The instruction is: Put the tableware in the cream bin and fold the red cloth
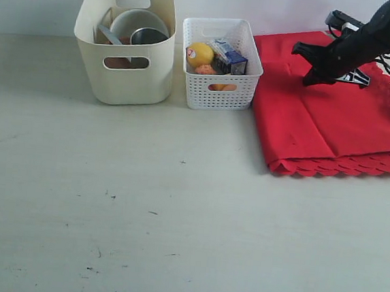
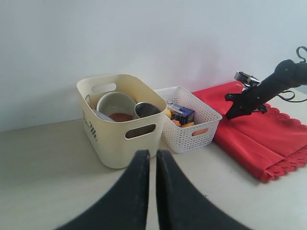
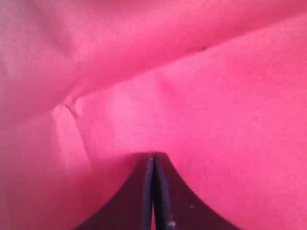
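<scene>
L tool (image 2: 148,154): jaws nearly closed, slim gap, nothing held; points toward cream bin (image 2: 112,143). Bin holds tableware, incl. bowl (image 1: 132,21) and steel cup (image 1: 148,36). White basket (image 1: 217,93) stands just beside bin. Red cloth (image 1: 320,123) lies folded on tabletop (image 1: 175,219), past basket from bin. R tool (image 3: 153,157): closed, tips on cloth; cannot tell if fabric is pinched.

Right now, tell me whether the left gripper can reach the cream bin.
Probably yes: the left gripper points at the cream bin, with only bare table between them and nothing in the way.
</scene>
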Controlling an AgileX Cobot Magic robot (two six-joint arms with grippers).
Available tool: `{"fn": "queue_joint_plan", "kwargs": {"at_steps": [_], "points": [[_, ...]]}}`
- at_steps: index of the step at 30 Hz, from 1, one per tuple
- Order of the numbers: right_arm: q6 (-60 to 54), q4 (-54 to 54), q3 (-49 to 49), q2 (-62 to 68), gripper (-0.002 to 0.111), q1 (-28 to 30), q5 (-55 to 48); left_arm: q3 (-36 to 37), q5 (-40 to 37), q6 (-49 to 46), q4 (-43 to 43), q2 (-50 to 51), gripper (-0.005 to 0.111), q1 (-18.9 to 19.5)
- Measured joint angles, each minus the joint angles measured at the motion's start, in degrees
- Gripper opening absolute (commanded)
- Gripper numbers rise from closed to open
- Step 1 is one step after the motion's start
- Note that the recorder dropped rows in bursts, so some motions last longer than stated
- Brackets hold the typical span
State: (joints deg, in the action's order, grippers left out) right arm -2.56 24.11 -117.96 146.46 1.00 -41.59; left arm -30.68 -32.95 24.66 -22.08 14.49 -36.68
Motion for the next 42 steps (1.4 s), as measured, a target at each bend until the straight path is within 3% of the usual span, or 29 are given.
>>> {"fn": "queue_joint_plan", "kwargs": {"at_steps": [8,22,42], "points": [[-0.11,-5.90,1.15,-4.60,0.000,-0.19,-5.86,0.00,0.00,0.00,0.00,0.00,0.008,0.00],[1.02,-14.26,2.34,-23.89,0.000,-0.24,-16.11,0.00,0.22,0.00,0.00,0.00,0.008,0.00],[2.56,-17.55,37.62,-63.81,0.000,-0.24,-9.26,0.00,-1.07,-0.11,-0.19,0.00,0.008,0.00]]}}
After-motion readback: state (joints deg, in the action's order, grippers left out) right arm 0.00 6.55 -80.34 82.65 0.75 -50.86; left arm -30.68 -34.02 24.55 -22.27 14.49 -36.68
